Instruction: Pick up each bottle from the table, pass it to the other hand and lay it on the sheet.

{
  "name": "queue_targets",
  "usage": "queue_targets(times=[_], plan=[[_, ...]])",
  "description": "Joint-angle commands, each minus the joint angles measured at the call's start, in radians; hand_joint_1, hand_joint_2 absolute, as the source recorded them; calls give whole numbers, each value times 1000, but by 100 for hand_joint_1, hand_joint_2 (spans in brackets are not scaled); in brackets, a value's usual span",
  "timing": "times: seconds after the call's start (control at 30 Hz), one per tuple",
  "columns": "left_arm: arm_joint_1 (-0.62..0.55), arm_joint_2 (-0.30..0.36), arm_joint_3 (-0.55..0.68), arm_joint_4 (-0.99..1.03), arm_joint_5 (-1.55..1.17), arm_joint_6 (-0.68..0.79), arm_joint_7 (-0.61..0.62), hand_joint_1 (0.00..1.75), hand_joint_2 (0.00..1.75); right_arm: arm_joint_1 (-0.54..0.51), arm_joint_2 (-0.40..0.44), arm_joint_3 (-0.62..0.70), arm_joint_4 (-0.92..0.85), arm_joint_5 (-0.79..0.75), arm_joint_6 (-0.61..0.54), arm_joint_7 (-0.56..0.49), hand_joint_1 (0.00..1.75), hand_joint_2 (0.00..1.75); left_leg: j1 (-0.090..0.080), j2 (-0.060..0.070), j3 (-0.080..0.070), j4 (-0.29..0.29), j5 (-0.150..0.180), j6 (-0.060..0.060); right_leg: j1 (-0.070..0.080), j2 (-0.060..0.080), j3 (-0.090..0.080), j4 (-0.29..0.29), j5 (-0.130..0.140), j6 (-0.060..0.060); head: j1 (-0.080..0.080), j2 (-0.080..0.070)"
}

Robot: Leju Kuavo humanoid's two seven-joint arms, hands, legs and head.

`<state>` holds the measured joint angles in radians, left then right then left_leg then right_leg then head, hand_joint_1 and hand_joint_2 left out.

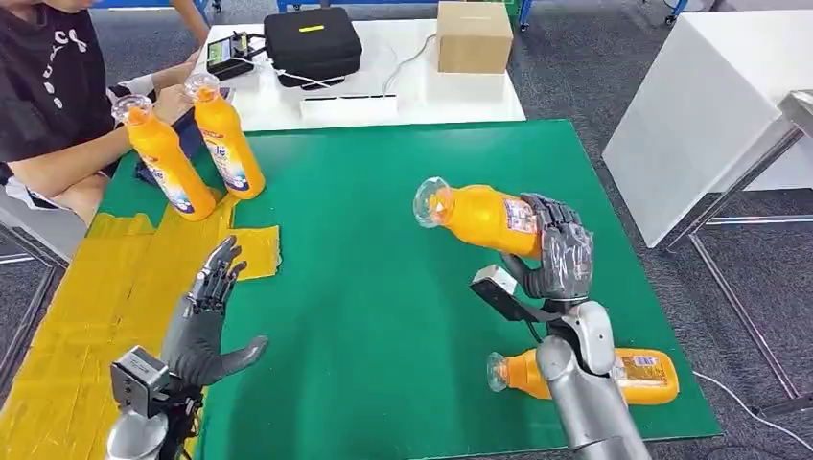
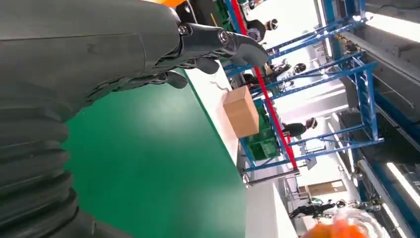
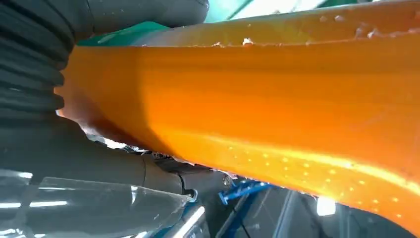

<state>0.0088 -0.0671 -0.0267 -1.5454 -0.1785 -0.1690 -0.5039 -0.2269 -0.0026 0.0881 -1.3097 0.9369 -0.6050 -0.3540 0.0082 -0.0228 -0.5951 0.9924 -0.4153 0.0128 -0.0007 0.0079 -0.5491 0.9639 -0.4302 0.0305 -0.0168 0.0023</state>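
Head view: the right hand (image 1: 559,251) is clamped round the base of an orange plastic bottle with a clear cap (image 1: 479,217), held sideways above the green table mat (image 1: 383,287), cap pointing toward the left hand (image 1: 213,316). The left hand is raised over the mat's left edge, palm inward, fingers apart, holding nothing. A second orange bottle (image 1: 633,374) lies on the mat behind the right forearm. Two more orange bottles (image 1: 197,149) stand upright at the far left corner, a person's hands behind them. The yellow sheet (image 1: 96,297) covers the left side.

Left wrist view: fingers (image 2: 218,42) spread over the green mat; brown cardboard box (image 2: 241,110) on the white table beyond.

Right wrist view: the orange bottle's body sits close against the palm.
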Motion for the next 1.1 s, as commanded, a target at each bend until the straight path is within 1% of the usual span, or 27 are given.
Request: queue_targets(times=[0.03, 0.37, 0.4, 0.43, 0.5, 0.63, 0.67, 0.7, 0.77, 0.8, 0.83, 0.87, 0.9, 0.93, 1.0, 1.03, 1.07, 1.1], plan=[[-25, -9, -12, 34, -1, -1, 6, 0, 175, -2, 41, -51, -55, -7, 9, -1, 175, 175, 0, 1, 1, 0, -1, 0, 0, 0, 1, 0, -1, 0, 0, 0], [-25, -9, -12, 34, -1, -1, 6, 0, 175, -2, 41, -51, -55, -7, 9, -1, 175, 175, 0, 2, 4, -1, -2, 0, 0, -1, 4, -1, -2, 0, 0, 0], [-25, -9, -12, 34, -1, -1, 6, 0, 175, -2, 41, -51, -55, -7, 9, -1, 175, 175, 0, 1, 1, 0, -1, 0, 0, -1, 1, 0, -1, 0, 0, 0], [-30, -11, -14, 41, -3, 0, 16, 0, 175, 3, 69, -66, -75, -73, 23, -24, 175, 175, 0, 2, 2, 0, -1, 0, 0, -1, 2, 0, -1, 0, 0, 0], [-38, -14, -23, 51, -7, 0, 24, 0, 175, 11, 98, -65, -101, -115, 45, -29, 175, 175, 0, 2, 2, 0, -1, 0, 0, 0, 2, 0, -1, 0, 0, 0], [-44, -14, -44, 65, -9, 1, 36, 0, 175, 19, 153, -23, -101, -272, 180, -56, 175, 175, 0, 3, 3, 0, -1, 0, 0, 0, 2, 0, -1, 0, 0, 0], [-49, -13, -51, 76, -8, 0, 38, 0, 175, 18, 169, -3, -82, -339, 247, -67, 175, 175, 0, 3, 2, -1, -1, 0, 0, 0, 2, -1, -1, 0, 0, 0], [-53, -13, -54, 81, -6, -1, 37, 0, 175, 15, 178, 8, -68, -371, 285, -69, 175, 175, 0, 3, 2, -1, -1, 0, 0, 0, 2, 0, -1, 0, 0, 0], [-71, -10, -69, 106, -2, -2, 35, 0, 175, -3, 204, 53, 9, -422, 361, -78, 175, 175, 0, 3, 2, -1, -1, 0, 0, 1, 1, -1, 0, 0, 0, 0], [-87, -10, -76, 122, -2, 0, 33, 0, 175, -18, 224, 76, 64, -454, 397, -84, 175, 175, 1, 5, 4, -1, -1, -1, 1, 2, 4, -1, -1, 0, 0, 0], [-95, -9, -80, 131, -1, -1, 34, 0, 175, -26, 233, 90, 94, -466, 409, -90, 175, 175, 1, 5, 4, -2, -1, -1, 0, 2, 3, -1, -1, 0, 0, 0], [-136, -2, -105, 170, 14, -33, 37, 0, 175, -41, 284, 185, 192, -503, 582, -91, 175, 175, 1, 5, 4, -2, -1, -1, 0, 2, 3, -2, 0, 0, 0, 0], [-164, -2, -118, 202, 23, -28, 42, 0, 175, -71, 325, 243, 305, -510, 512, -125, 175, 175, 1, 7, 6, -2, -1, -1, 1, 4, 4, -2, 0, -1, 0, 0], [-180, -2, -128, 217, 30, -22, 41, 0, 175, -99, 352, 302, 398, -540, 463, -152, 175, 175, 2, 6, 4, -2, -1, -1, 1, 3, 3, -1, 0, -1, 0, 0], [-182, -1, -130, 221, 32, -20, 42, 0, 175, -103, 352, 326, 411, -557, 452, -151, 175, 175, 3, 10, 6, -3, -1, -2, 2, 6, 3, -1, 1, -1, 0, 0], [-179, 1, -131, 219, 33, -20, 42, 0, 175, -105, 347, 327, 410, -562, 453, -151, 175, 175, 3, 7, 4, -2, 0, -2, 3, 4, 3, -1, 0, -1, 0, 0], [-176, 3, -132, 215, 35, -19, 42, 0, 175, -104, 338, 330, 400, -569, 457, -150, 175, 175, 3, 7, 4, -2, -1, -2, 3, 3, 3, -1, 0, -1, 0, 0], [-174, 5, -134, 212, 37, -17, 42, 0, 175, -100, 328, 335, 382, -579, 463, -144, 175, 175, 3, 3, 2, -2, 1, -2, 3, 0, 2, -1, 0, -1, 0, 0]])
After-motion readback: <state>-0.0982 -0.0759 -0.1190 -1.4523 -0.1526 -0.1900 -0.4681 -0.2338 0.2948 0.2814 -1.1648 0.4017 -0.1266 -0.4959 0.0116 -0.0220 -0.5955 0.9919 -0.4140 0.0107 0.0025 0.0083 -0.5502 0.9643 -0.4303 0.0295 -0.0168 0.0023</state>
